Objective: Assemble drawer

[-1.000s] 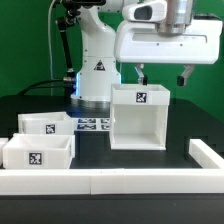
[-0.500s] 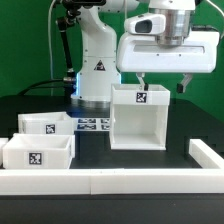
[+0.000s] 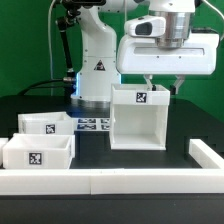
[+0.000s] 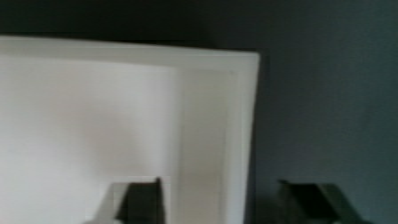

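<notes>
The white drawer shell stands upright on the black table, its open front facing the camera and a marker tag just below its top edge. Two small open-top white trays with tags sit at the exterior view's left. My gripper is open and hangs over the shell's top edge on the exterior view's right, one finger on each side of that side wall. In the wrist view the gripper straddles the shell's white wall, with one dark finger over the white top and one over the dark table.
A long low white rail runs along the table's front and turns up at the exterior view's right. The marker board lies flat behind the trays, in front of the robot base.
The gripper has come down, so its fingers now reach the shell's top edge. The shell and trays have not moved.
</notes>
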`<state>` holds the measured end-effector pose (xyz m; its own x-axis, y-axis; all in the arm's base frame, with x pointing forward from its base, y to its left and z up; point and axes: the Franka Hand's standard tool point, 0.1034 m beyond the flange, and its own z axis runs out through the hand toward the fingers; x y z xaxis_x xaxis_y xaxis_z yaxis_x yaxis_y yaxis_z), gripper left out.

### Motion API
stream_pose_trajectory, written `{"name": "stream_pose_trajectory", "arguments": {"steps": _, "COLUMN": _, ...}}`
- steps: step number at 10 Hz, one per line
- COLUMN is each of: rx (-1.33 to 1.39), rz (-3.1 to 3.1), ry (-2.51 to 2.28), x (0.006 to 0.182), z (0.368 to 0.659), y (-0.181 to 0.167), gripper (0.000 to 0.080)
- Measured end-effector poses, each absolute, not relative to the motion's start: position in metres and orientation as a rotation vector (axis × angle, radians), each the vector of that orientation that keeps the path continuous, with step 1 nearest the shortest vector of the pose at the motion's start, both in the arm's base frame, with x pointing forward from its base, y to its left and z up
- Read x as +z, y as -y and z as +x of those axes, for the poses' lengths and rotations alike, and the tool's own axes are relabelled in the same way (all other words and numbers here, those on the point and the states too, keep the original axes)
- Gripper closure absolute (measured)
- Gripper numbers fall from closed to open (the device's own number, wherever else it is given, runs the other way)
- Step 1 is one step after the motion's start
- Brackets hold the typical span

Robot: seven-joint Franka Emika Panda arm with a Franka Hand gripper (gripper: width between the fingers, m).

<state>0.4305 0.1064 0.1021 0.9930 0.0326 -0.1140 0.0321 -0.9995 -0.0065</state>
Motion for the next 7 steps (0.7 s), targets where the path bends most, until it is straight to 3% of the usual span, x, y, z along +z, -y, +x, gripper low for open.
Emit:
{"name": "stream_pose_trajectory", "arguments": {"steps": 1, "rx": 0.179, "rz": -3.131, "ry": 0.051, "x": 0.1021, "z": 0.4305, "y": -0.1064, "gripper": 0.0569}}
{"name": "stream_pose_trajectory", "arguments": {"steps": 2, "rx": 0.179, "rz": -3.131, "ry": 0.052, "x": 0.1021, "z": 0.4307, "y": -0.1065, "gripper": 0.0743}}
{"name": "stream_pose_trajectory", "arguments": {"steps": 7, "rx": 0.179, "rz": -3.131, "ry": 0.052, "x": 0.1021, "z": 0.4306, "y": -0.1064, "gripper": 0.0763}}
